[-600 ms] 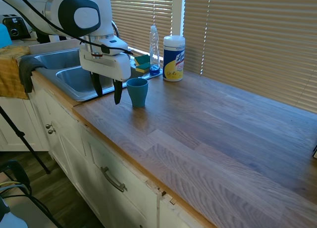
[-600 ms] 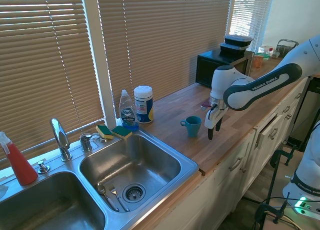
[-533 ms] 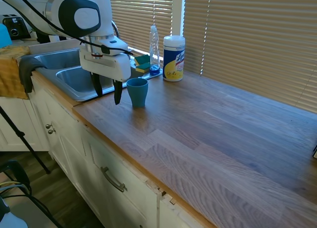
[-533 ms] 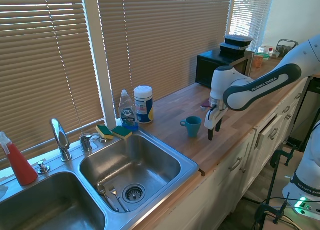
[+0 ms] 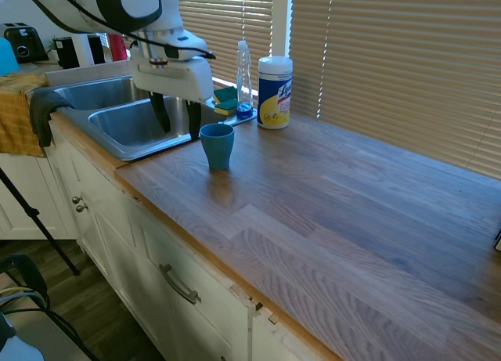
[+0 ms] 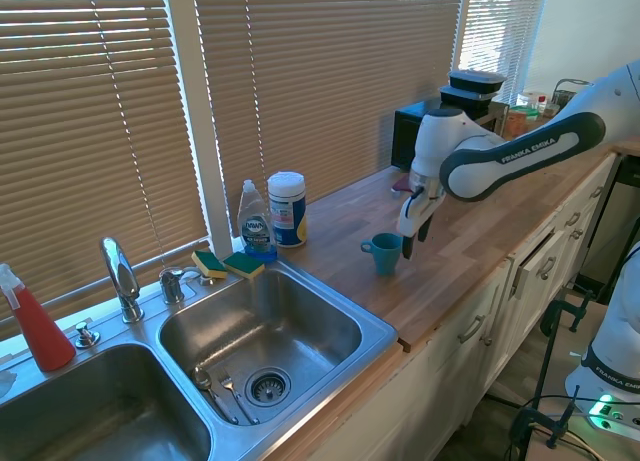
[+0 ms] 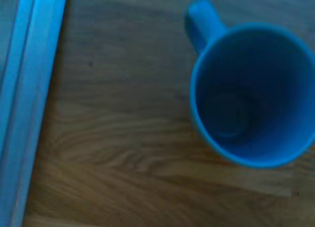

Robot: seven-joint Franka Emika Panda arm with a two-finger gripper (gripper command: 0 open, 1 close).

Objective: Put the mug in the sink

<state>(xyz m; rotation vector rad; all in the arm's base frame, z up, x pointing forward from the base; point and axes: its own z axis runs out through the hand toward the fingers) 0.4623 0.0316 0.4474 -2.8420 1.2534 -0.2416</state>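
First exterior view: the white arm reaches in over the sink (image 5: 117,122), wrist pointing straight down, and the jaws (image 5: 178,117) hang open and empty, above the counter (image 5: 337,212) and just beside the one teal mug (image 5: 218,146). The mug stands upright on the counter near the front edge, close to the sink's rim. Behind it, by the blinds at the back edge, stand one clear soap bottle (image 5: 244,77) and one white wipes canister (image 5: 275,81); two green-and-yellow sponges (image 5: 225,100) lie next to the bottle. A yellow cloth (image 5: 17,114) hangs over the counter's front edge beside the sink.

Second exterior view: the arm bends at the elbow and comes down from the right; the jaws (image 6: 411,231) stand apart, tips well above the mug's (image 6: 384,252) rim, on its side toward the sink (image 6: 260,331). The sink has two basins, one faucet (image 6: 121,278), and cutlery near the drain. One red spray bottle (image 6: 34,323) stands at the far end of the sink.

Wrist view: the mug (image 7: 253,91) is seen from above, empty, with one handle; beside it the wood counter (image 7: 118,148) and a strip of the sink's rim (image 7: 24,89)
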